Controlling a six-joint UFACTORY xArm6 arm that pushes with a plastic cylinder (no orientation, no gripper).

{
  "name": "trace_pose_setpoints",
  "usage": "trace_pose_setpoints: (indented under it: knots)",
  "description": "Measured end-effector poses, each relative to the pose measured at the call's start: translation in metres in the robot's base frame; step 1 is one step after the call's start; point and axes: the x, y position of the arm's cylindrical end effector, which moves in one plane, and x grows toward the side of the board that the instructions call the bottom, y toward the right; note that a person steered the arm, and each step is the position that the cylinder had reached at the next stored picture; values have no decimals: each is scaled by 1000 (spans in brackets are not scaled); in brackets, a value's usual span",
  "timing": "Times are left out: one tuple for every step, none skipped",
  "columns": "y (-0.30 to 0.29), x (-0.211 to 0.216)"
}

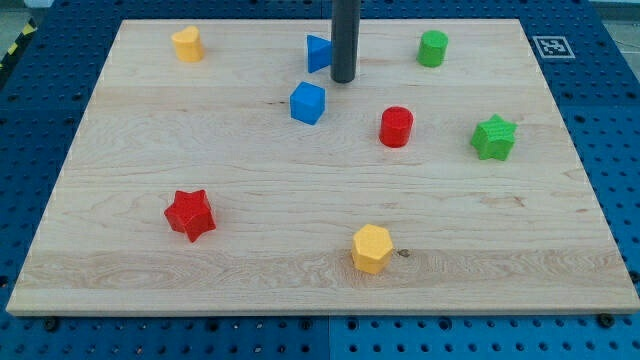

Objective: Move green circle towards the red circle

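8 blocks on the desk [120, 290]: 2 green, 2 red, 2 blue, 2 yellow. Green circle [433, 48] sits top right, red circle [396, 127] below-left of it, apart. My tip [343, 80] is just beside the blue triangle [318, 53]; no tool, grasps nothing.

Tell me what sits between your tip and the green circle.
Nothing: in the camera view, only bare wood lies between my tip and the green circle, which sits toward the view's right and slightly higher.

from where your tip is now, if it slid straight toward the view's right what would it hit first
Probably nothing soon. My tip sits just right of the blue triangle; heading right, it looks set to pass below the green circle and above the red circle, though depth is uncertain.
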Motion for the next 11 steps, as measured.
trace_pose_setpoints:
  knots:
    - [0,0]
    - [-9,0]
    - [-52,8]
    - [-66,-24]
    - [-31,-22]
    - [-17,-22]
    - [-17,-22]
    - [1,-17]
    - [14,-11]
    - [14,-26]
    - [14,-27]
